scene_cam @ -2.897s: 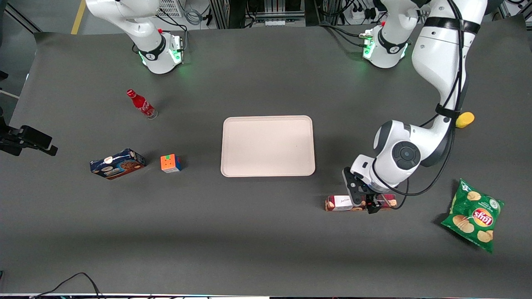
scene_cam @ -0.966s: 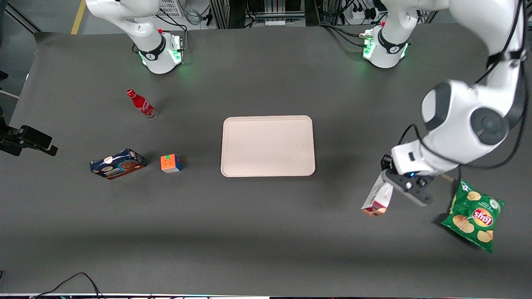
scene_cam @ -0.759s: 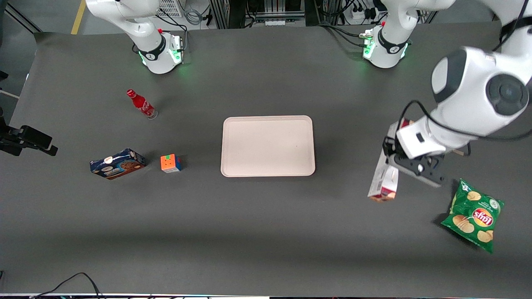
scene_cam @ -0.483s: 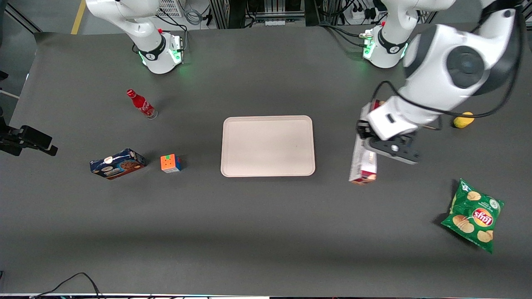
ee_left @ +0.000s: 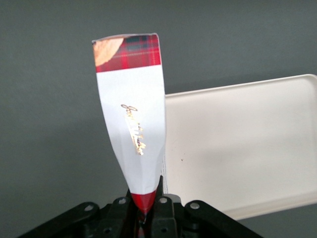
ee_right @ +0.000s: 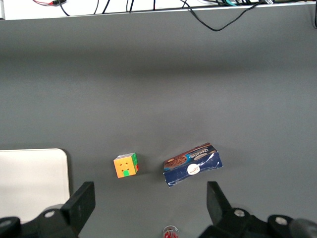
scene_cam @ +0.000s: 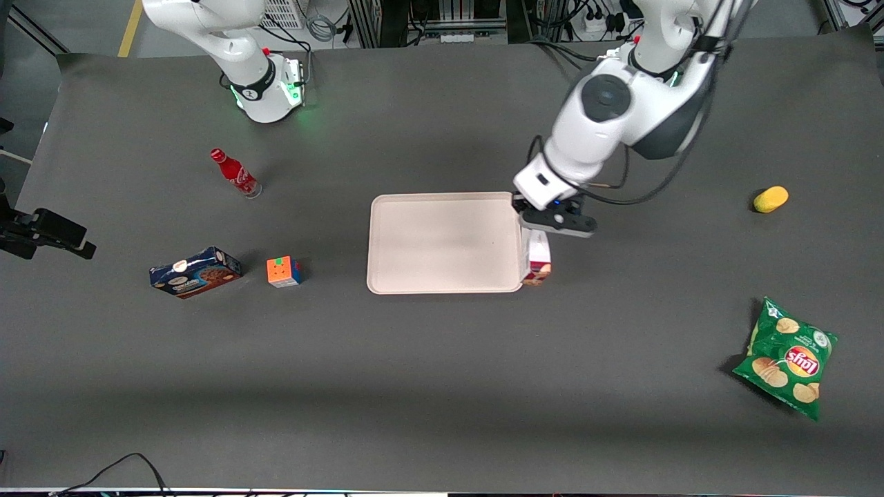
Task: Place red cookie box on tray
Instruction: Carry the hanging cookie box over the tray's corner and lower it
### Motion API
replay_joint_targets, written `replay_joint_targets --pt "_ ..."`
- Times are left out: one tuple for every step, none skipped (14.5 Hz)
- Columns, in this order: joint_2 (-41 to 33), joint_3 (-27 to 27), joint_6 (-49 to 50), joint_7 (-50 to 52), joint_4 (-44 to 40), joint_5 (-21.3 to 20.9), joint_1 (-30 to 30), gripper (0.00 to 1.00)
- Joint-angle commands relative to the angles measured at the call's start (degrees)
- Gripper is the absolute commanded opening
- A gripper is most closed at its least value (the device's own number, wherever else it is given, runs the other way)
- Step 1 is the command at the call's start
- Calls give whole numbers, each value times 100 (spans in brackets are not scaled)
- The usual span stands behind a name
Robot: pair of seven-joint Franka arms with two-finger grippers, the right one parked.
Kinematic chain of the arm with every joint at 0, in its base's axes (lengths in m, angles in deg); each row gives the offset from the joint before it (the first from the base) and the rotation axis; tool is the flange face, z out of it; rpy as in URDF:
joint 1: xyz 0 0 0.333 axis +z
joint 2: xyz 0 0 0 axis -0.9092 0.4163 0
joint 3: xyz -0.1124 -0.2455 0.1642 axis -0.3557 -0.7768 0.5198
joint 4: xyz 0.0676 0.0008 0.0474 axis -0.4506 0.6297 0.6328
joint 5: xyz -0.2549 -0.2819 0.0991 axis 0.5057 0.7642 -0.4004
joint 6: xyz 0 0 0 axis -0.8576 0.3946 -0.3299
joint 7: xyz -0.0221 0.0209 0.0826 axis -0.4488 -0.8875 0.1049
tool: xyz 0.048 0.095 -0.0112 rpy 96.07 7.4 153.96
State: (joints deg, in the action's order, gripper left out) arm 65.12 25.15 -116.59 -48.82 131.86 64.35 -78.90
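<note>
My left gripper [scene_cam: 540, 228] is shut on the red cookie box [scene_cam: 536, 261], which is held about level in the air with one end pointing toward the front camera. The box sits just beside the tray's [scene_cam: 442, 238] edge on the working arm's side, near the corner closest to the front camera. In the left wrist view the red cookie box [ee_left: 132, 129] shows its white label panel and tartan end, pinched between the fingers of the gripper [ee_left: 147, 208], with the pale tray [ee_left: 247, 148] alongside it. Nothing lies on the tray.
A green chip bag [scene_cam: 787, 357] and a yellow lemon-like item [scene_cam: 771, 199] lie toward the working arm's end. A blue cookie box [scene_cam: 195, 272], a colour cube [scene_cam: 284, 271] and a red bottle [scene_cam: 235, 172] stand toward the parked arm's end.
The gripper lifted the red cookie box off the table, turned it level so that one end faces the front camera, and carried it away from the front camera and sideways to the tray's edge.
</note>
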Motion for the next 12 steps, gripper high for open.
replay_joint_targets --pt "67 -249 -794 1213 616 -686 -99 0" --pt "182 -249 -813 1354 617 -774 -134 0" --pt "287 -249 -865 1442 625 -897 -152 0" --pt "401 -249 -892 1521 652 -1003 -213 0" --pt "507 -249 -918 1583 660 -1091 -223 0" --pt "604 -249 -936 1671 661 -1135 -249 0" --pt "709 -249 -936 1785 661 -1188 -284 0" --pt "815 -249 -945 1916 652 -1223 -363 0" --pt "903 -249 -1049 2118 660 -1328 -407 0" --pt "1017 -249 -1155 2390 652 -1468 -425 0" --pt "1131 -249 -1269 2645 652 -1661 -486 0" --pt "1210 -249 -1348 2812 652 -1880 -495 0"
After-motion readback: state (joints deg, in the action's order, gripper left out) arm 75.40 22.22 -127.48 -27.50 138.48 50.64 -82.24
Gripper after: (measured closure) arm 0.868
